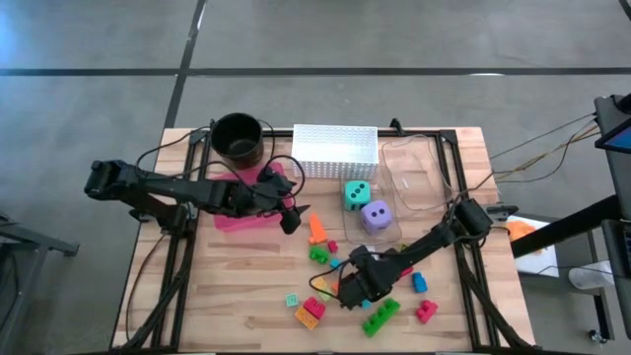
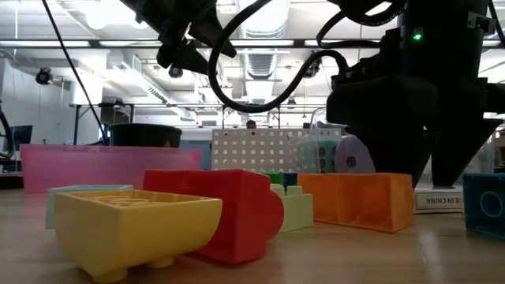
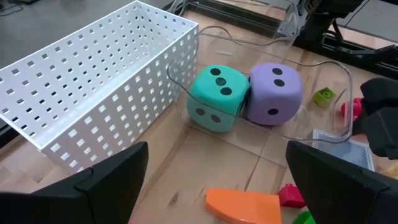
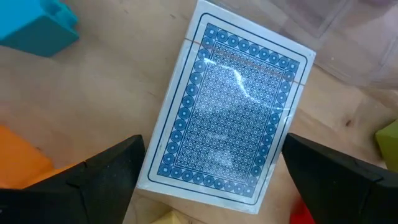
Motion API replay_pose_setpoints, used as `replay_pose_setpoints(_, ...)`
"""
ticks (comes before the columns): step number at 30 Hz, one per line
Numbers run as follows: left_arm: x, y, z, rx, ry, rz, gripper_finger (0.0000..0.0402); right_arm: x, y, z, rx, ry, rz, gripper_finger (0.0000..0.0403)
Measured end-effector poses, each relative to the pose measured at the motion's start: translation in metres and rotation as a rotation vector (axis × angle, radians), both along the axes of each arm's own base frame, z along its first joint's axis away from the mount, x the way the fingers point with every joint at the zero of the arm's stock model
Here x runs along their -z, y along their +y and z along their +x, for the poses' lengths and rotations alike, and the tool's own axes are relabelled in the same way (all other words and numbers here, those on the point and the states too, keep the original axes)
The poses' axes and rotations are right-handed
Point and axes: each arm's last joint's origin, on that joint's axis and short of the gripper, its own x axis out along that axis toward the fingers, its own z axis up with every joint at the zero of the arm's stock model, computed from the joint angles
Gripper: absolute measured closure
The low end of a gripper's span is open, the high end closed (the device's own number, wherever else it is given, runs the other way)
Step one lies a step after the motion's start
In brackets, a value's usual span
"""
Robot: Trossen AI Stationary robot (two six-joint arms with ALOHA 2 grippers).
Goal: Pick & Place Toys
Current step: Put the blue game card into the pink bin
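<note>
1. The right claw (image 1: 353,292) is hovering low over the counter (image 1: 237,296) with its fingers (image 4: 93,180) spread apart, holding nothing.
2. Seen from the right wrist, a wrapped deck of cards (image 4: 230,106) with a blue patterned back is lying flat on the wood, directly between the spread fingers; this appears to be the toy now being targeted.
3. A teal block (image 4: 37,28) and an orange block (image 4: 18,162) are lying just beside the deck, so the descent is best kept straight to avoid nudging them.
4. Because the deck is flat and glossy, a good grasp probably means lowering until the fingertips are bracketing its long edges, then closing squarely.
5. The left claw (image 1: 292,219) is waiting with its fingers (image 3: 106,180) also apart, above the edge of the pink tray (image 1: 237,219).
6. The teal die (image 3: 214,98) and purple die (image 3: 273,93) are resting touching each other, next to the white basket (image 3: 93,81).
7. Other blocks are lying scattered near the right claw.
</note>
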Motion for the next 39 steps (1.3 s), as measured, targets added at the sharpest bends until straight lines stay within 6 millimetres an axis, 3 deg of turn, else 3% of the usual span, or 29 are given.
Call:
replay_pose_setpoints(30,0.0,0.0,0.0,0.002,0.001,0.001,0.0018,0.001,-0.001,0.013,0.003,-0.135,-0.016,0.0025)
replay_pose_setpoints(39,0.0,0.0,0.0,0.002,0.001,0.002,0.0018,0.013,-0.004,0.005,0.009,-0.115,-0.007,0.0025)
